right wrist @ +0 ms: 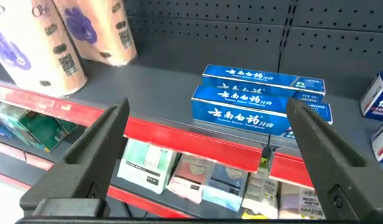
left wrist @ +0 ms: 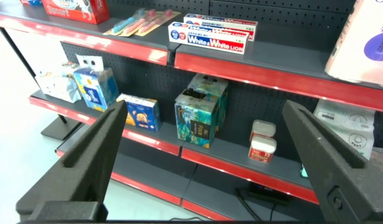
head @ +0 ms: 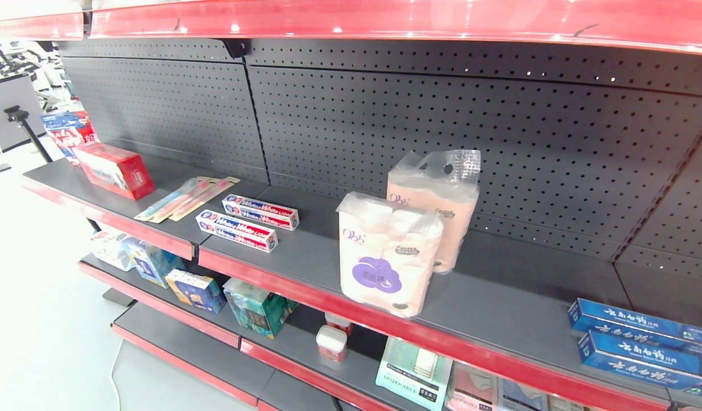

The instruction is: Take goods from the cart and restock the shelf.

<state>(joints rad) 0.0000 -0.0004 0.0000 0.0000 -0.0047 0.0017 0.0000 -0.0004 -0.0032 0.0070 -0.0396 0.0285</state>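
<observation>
1. Left end effector (left wrist: 203, 107): jaws spread wide, nothing held; facing the lower tier, in line with a teal carton (left wrist: 202, 112) and two small red-and-white jars (left wrist: 262, 149), well apart from both.
2. Right end effector (right wrist: 207, 106): jaws likewise wide, nothing held; facing the red front lip below two blue toothpaste boxes (right wrist: 256, 114), not touching.
3. Shelf (head: 516, 297): dark grey deck, red lip, pegboard back; directly ahead.
4. Goods on the middle tier, robot's left to right: red box (head: 114, 170); toothbrush packs (head: 185, 197), lying flat; two white toothpaste boxes (head: 237, 230), side by side; two toilet-paper packs (head: 388, 257), upright, one behind the other, the front one at the lip; blue toothpaste boxes at far right.
5. Deck stretch between toilet-paper packs and blue toothpaste boxes: likely slot for restocking.
6. Step in hand, judged: between placements, no item carried.
7. Next move, judged: fetch from the cart, calling for a turn away from the shelf, then a grasp sized to the chosen item.
</observation>
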